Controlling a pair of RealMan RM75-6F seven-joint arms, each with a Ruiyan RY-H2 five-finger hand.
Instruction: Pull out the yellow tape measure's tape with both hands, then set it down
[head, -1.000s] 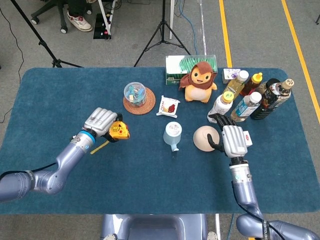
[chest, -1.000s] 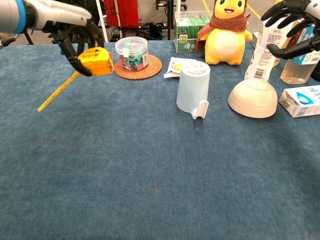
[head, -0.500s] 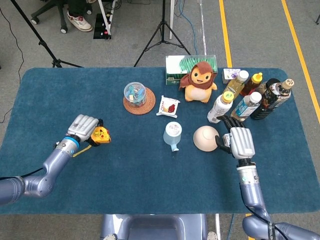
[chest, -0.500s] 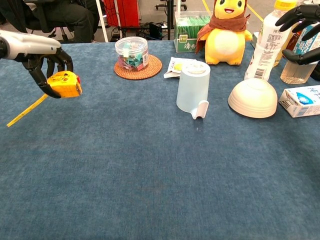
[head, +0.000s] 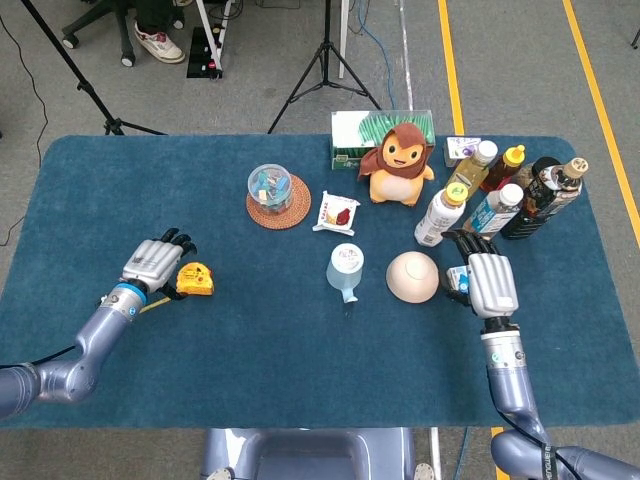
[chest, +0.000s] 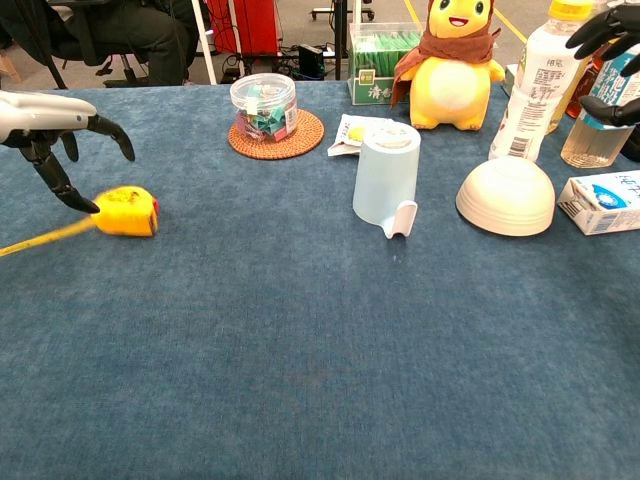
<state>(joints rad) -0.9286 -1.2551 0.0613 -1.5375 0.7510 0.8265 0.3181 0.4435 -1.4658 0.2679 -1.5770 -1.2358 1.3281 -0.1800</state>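
Tape measure (head: 194, 279) now lies on the table (head: 300, 350) at its left side, released by the left hand (head: 152, 266), whose spread fingers hover just beside it; half a second ago they gripped it. Right hand (head: 487, 283) hangs empty, fingers apart.

Chest view: tape (chest: 45, 237) runs leftward from the case (chest: 125, 211), roughly crosswise.
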